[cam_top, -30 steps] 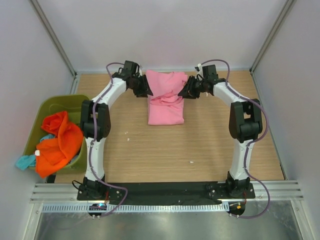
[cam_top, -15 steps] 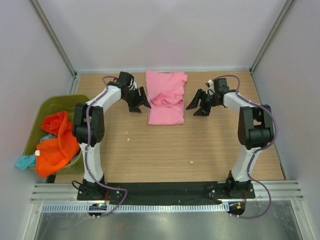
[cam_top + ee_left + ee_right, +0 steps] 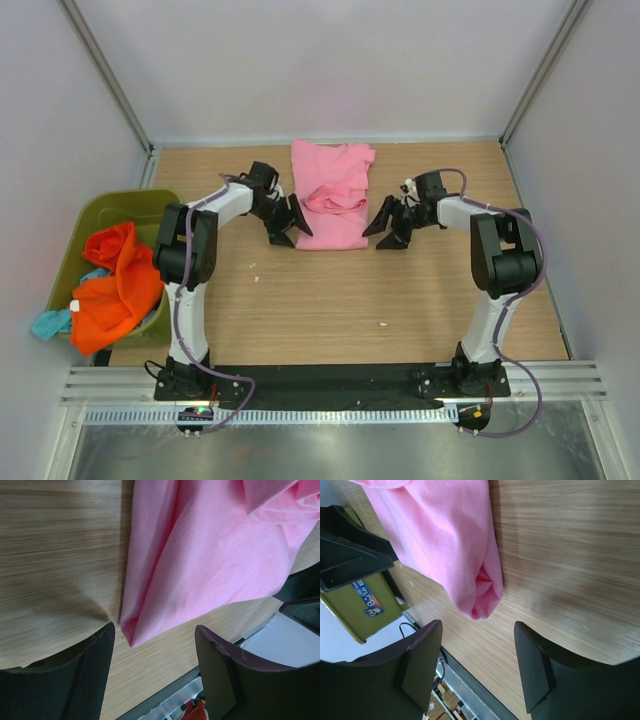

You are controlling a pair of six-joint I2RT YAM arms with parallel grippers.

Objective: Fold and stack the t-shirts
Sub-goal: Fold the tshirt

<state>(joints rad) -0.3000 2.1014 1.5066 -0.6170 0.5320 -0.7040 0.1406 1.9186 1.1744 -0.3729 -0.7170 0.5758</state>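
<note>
Top view, count: one pink shirt point(image 3: 333, 205) on the counter point(image 3: 330, 300). Orange cloth point(image 3: 118, 285) and teal cloth point(image 3: 48, 323) are in the one bin point(image 3: 135, 199), and I cannot count the shirts there.
Top view, axis: the pink shirt is folded at far centre, long axis near-to-far.
Top view, tools: my left tool point(image 3: 288, 230) and right tool point(image 3: 385, 232) flank its near end, both spread and empty.
Left wrist: a near corner lies between my parted fingers point(image 3: 95, 670), unclamped.
Right wrist: the other near corner, likewise.
</note>
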